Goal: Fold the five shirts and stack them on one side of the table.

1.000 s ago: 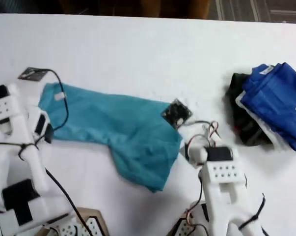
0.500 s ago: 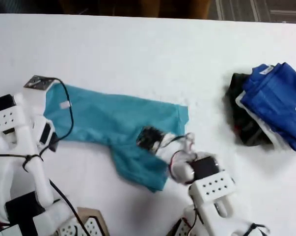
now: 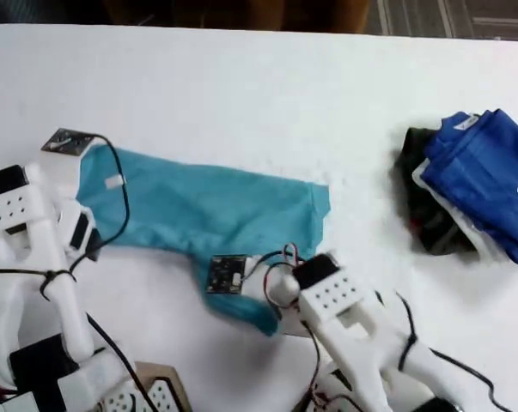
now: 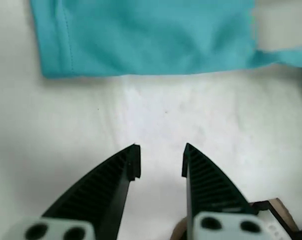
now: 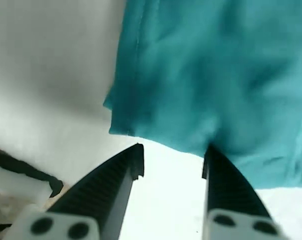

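Teal thin-fabric shirt lies spread on the white table. Its loose lower flap sits right at the tips of my right gripper, and one hem is just ahead of my left gripper. Both sets of jaws are apart, nothing pinched. The pile of folded shirts with the blue one on top is well off past my right gripper. Pretty sure I'm mid-fold here, so next I pinch that flap and lay it over the body. A second ago my right arm was at the shirt's far corner, and it has swung back to the flap.
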